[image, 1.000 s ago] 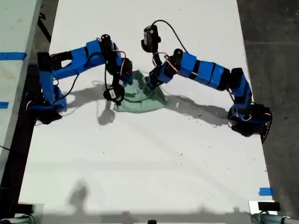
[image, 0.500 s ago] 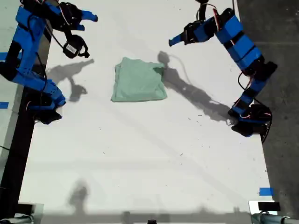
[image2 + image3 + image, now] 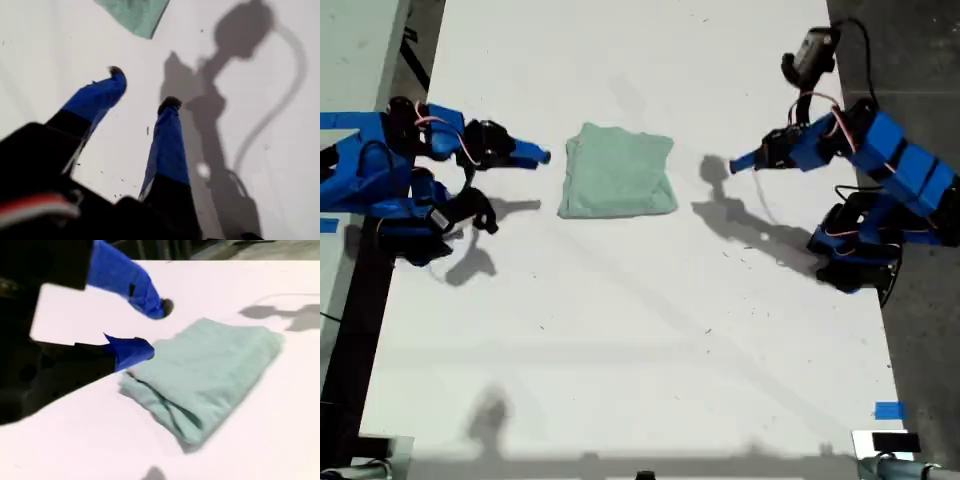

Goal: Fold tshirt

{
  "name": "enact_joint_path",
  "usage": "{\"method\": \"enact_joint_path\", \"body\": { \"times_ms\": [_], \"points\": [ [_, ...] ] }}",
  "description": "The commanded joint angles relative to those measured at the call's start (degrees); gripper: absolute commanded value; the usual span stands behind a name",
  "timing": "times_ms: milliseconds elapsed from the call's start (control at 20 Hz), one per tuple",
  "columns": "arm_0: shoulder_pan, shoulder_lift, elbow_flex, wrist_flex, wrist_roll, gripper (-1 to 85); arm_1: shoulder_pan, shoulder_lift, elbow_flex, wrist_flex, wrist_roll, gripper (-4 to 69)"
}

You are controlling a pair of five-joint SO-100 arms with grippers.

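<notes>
White table (image 3: 620,330): folded tshirt (image 3: 618,170); both grippers' fingers apart, empty.

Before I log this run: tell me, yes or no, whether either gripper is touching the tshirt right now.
No. In the exterior view the folded tshirt lies alone on the table, with both grippers held apart from it on either side.

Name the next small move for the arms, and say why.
Probably none on the cloth: park both arms at rest. The tshirt lies as a compact folded rectangle on the table. My first end effector and my second end effector are open, empty and apart from it, one on each side in the exterior view.
</notes>
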Motion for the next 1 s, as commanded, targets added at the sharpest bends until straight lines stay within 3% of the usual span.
{"method": "enact_joint_path", "body": {
  "times_ms": [0,150,250,350,450,500,600,700,800,950],
  "points": [
    [12.4,2.5,9.4,-12.1,-8.9,2.4,-9.8,20.1,18.1,-5.5,13.1,-0.2],
    [20.0,4.4,21.2,-20.0,-18.0,0.1,-17.9,38.9,34.0,-1.5,27.7,-0.2],
    [23.8,11.4,28.7,-23.3,-20.8,0.1,-23.0,53.0,43.6,5.0,37.5,-0.2],
    [24.8,27.6,38.9,-22.8,-22.9,0.1,-28.1,50.3,47.2,2.4,42.7,-0.2],
    [25.2,49.2,40.2,-3.3,-27.2,0.1,-30.2,53.1,47.8,0.7,45.8,2.9],
    [24.2,51.0,39.5,-1.5,-23.5,0.1,-30.4,53.0,48.3,-0.4,42.6,3.9],
    [25.5,51.0,40.0,-1.9,-24.5,6.8,-26.6,53.1,48.2,0.0,28.3,4.0],
    [26.6,51.0,40.0,-1.1,-20.7,11.6,-23.5,53.1,48.2,0.1,2.5,4.0],
    [26.6,51.0,40.0,-0.1,-11.1,11.9,-22.9,53.1,47.7,1.1,-0.2,3.5],
    [26.9,51.0,39.9,0.0,-11.3,11.9,-22.9,53.1,47.7,1.1,-0.2,3.5]
  ]
}}
